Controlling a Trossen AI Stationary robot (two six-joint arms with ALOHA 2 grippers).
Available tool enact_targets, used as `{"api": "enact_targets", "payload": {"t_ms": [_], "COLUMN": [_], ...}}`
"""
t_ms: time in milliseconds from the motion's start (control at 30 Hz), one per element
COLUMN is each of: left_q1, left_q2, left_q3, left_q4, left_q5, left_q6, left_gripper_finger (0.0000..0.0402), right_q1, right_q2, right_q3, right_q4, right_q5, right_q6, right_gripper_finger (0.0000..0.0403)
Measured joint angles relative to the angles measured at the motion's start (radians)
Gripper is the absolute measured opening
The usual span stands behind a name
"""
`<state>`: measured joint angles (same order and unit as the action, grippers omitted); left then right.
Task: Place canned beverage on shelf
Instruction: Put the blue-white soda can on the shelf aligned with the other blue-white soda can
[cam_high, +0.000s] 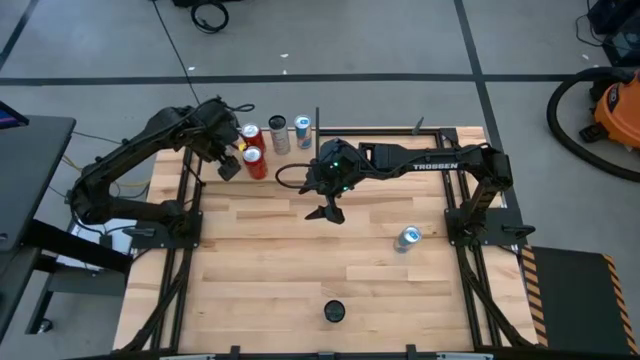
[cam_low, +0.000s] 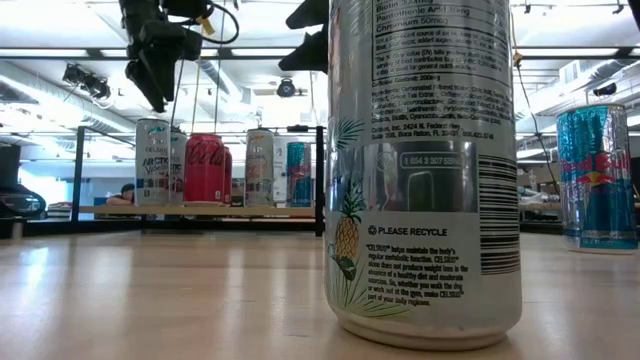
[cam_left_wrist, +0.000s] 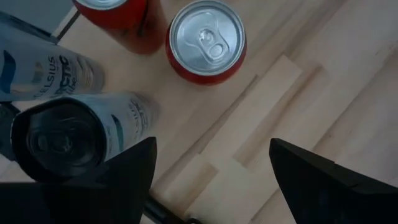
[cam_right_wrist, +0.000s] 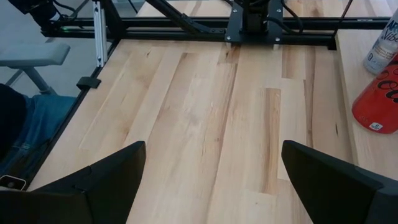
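Observation:
Several cans stand upright on the shelf (cam_high: 290, 160) at the table's far left: two red cans (cam_high: 254, 160), a silver one (cam_high: 278, 133) and a blue one (cam_high: 303, 130). My left gripper (cam_high: 228, 167) hangs open above the shelf's left part, just left of the nearer red can (cam_left_wrist: 207, 40), with only bare shelf board between its fingers. My right gripper (cam_high: 330, 210) hovers open over the table's middle and holds nothing. A blue canned beverage (cam_high: 408, 237) stands upright on the tabletop at the right. A tall white can (cam_low: 425, 170) stands near the front edge.
Black uprights (cam_high: 318, 130) frame the shelf. A black cable (cam_high: 285, 178) loops in the air near the right arm. The arms' black base frames (cam_high: 170, 225) stand at both table sides. Bare tabletop (cam_high: 270, 270) lies between the shelf and the front edge.

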<state>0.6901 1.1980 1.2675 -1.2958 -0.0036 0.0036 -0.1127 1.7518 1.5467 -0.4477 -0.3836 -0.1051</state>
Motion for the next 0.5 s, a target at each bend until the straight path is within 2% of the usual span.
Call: {"api": "enact_targets", "payload": {"t_ms": [333, 500], "left_q1": [-0.060, -0.059], "left_q2": [-0.015, -0.016], "left_q3": [-0.174, -0.196], "left_q4": [0.048, 0.111], "left_q5": [-0.001, -0.002], "left_q6": [0.013, 0.035], "left_gripper_finger": [0.0314, 0.0314], "right_q1": [0.000, 0.000], "right_q2": [0.000, 0.000], "right_q3": [0.000, 0.000], "right_q4": [-0.015, -0.010], "right_q5": [0.000, 0.000], "right_q6": [0.000, 0.001], "right_gripper_finger": [0.0385, 0.0385]}}
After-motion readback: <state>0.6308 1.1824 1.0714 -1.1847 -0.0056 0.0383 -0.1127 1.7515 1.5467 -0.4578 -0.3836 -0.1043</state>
